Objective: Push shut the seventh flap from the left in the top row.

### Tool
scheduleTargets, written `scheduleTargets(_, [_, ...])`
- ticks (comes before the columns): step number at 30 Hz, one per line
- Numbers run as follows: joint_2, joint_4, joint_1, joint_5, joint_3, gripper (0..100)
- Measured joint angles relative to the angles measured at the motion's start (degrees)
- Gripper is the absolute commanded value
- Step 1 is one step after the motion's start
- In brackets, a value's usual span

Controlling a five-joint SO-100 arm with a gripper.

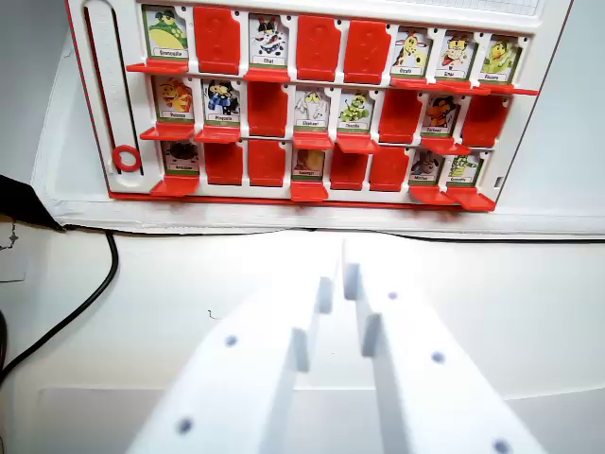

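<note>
Wrist view: I look past my own claw (337,274) at a game board (99,85) that stands at the far side of the white table (529,303). The board has three rows of little red flaps.

The flap I care about is the seventh flap (456,55) from the left in the top row. It sits near the wrist view's right, one place before the end of the row. It is not shut. I can see a small cartoon picture on it, with a word under it that is too small for me to read. The sixth flap (410,55) and the eighth flap (498,59) beside it show pictures too. The fifth flap (367,49) shows only plain red.

My claw is up in the air over the table, well apart from the board. It touches no flap. My two white fingers (255,369) are almost closed, with only a thin gap between the tips. Nothing is held in them.

A black cable (95,293) curves over the table at the wrist view's left. A small red ring (126,158) sits on the left side of the board.
</note>
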Motion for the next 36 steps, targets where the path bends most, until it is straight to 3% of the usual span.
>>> scheduleTargets(7, [5.80,4.66,-0.44,-1.41,-0.09,0])
scheduleTargets(22, [6.33,5.19,0.18,-1.49,-0.09,0])
scheduleTargets(29, [4.92,3.78,0.35,2.11,-0.09,0])
scheduleTargets(33, [2.99,-0.79,3.34,5.54,0.00,0])
scheduleTargets(36, [1.05,-6.06,4.83,4.66,2.72,0])
